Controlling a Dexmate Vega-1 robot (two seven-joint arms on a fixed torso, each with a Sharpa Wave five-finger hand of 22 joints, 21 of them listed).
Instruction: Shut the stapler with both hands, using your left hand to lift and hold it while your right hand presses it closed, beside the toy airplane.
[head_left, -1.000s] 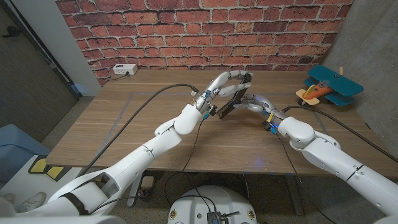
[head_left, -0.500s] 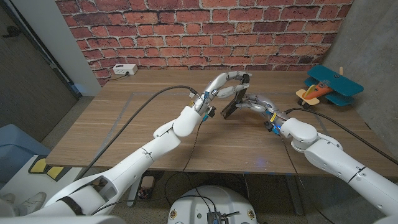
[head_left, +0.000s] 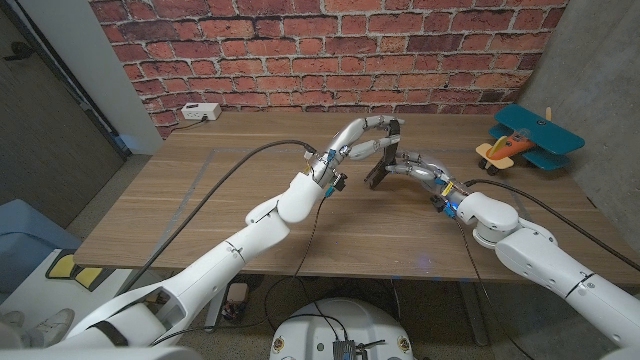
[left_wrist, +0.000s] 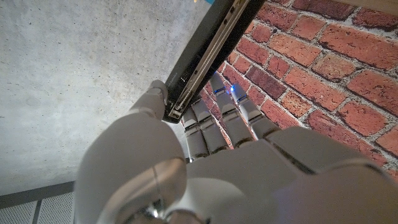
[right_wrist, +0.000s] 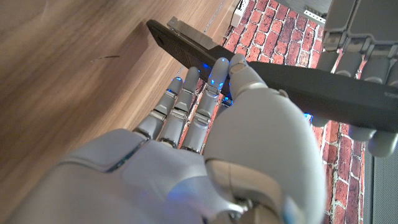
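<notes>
Currently the left hand (head_left: 368, 132) grips the stapler (head_left: 383, 166) at its upper end, holding it above the tabletop (head_left: 200, 200) so the right hand (head_left: 420, 168), thumb and fingers closing around it, can squeeze. The airplane (head_left: 528, 138) sits well beyond the right hand.

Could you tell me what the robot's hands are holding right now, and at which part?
The left hand holds the stapler up by its upper end; the right hand has its fingers on the lower part.
</notes>
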